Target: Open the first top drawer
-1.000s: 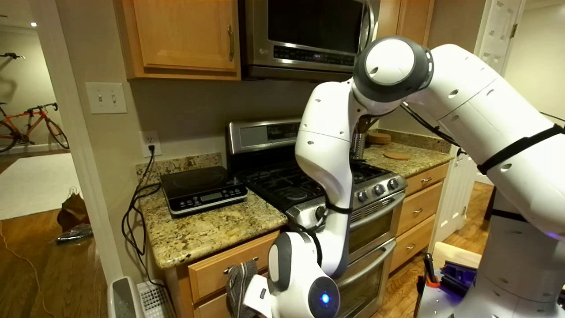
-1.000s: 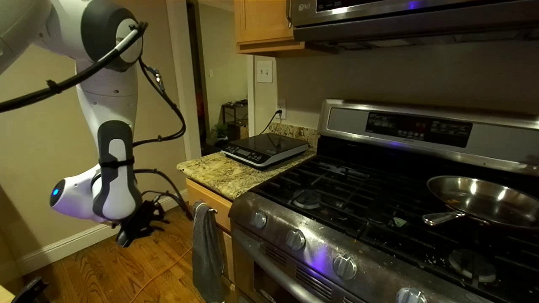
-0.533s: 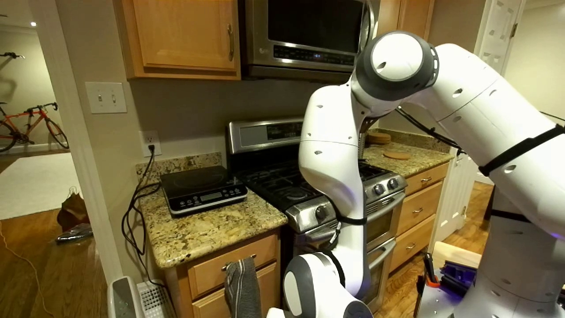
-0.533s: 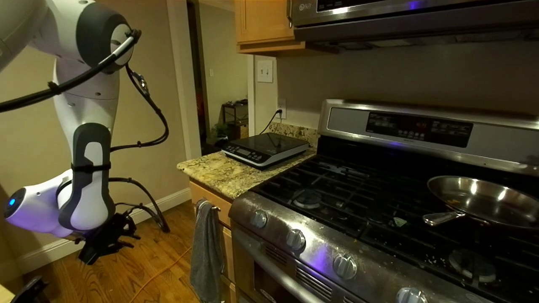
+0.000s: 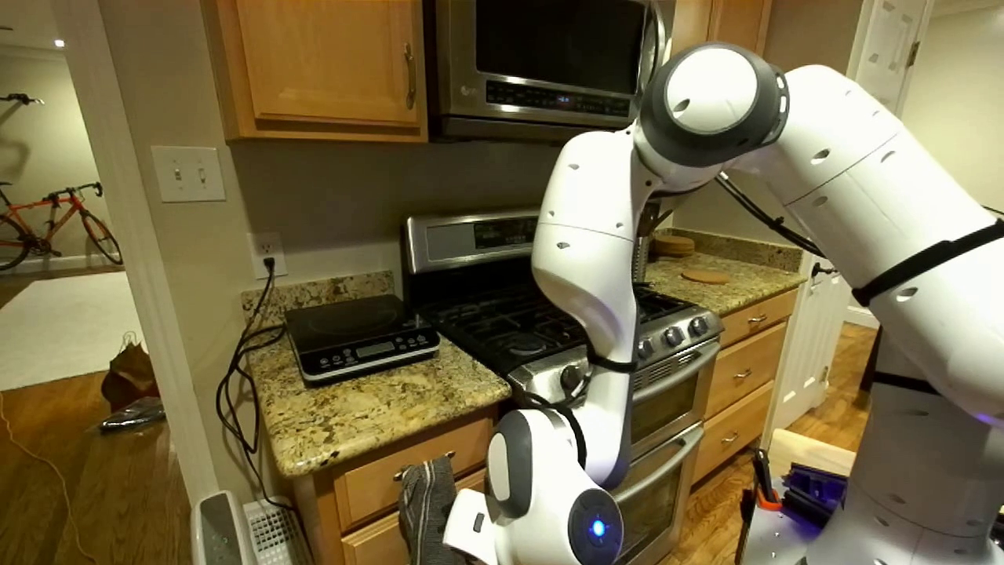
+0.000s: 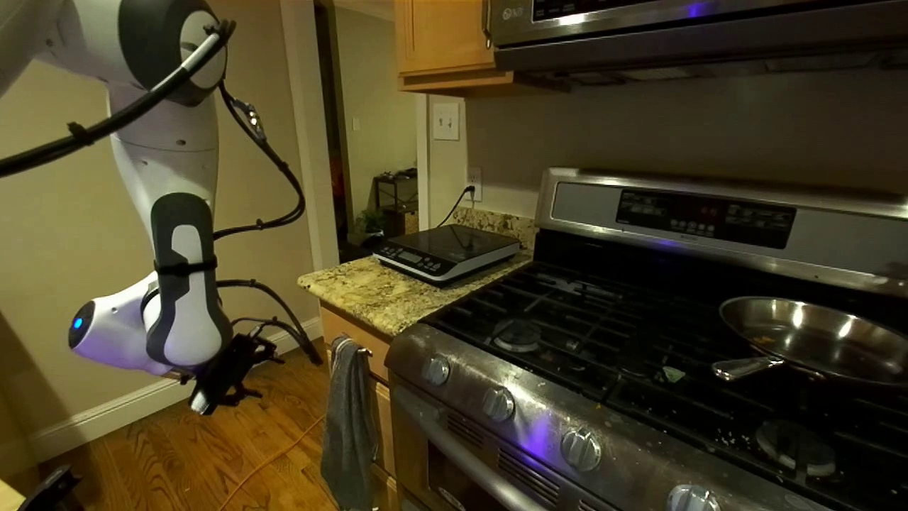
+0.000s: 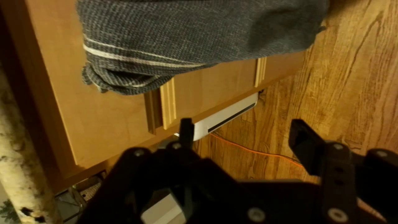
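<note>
The first top drawer [image 5: 376, 488] is the honey-coloured wood front just under the granite counter, beside the stove. Its front looks flush with the cabinet, and its inside is hidden. A grey striped towel [image 6: 349, 419] hangs over its metal handle [image 5: 401, 474], covering most of it. In the wrist view the drawer front [image 7: 93, 124] fills the left, with the towel [image 7: 186, 34] across the top. My gripper [image 7: 242, 126] stands open, its black fingers wide apart with only floor between them. In an exterior view the gripper [image 6: 259, 372] hangs out from the drawer and towel, apart from both.
A second drawer front [image 7: 214, 88] lies below. A white appliance [image 7: 225, 116] stands at the cabinet's side, with an orange cord [image 7: 255, 151] on the floor. An induction plate [image 5: 361, 337] sits on the counter; the stove [image 6: 489, 397] carries a steel pan [image 6: 816, 333].
My arm drew back from the cabinet, then came partway in again, also rising slightly. The fingers look wider apart than before. The towel has shifted slightly on the handle.
</note>
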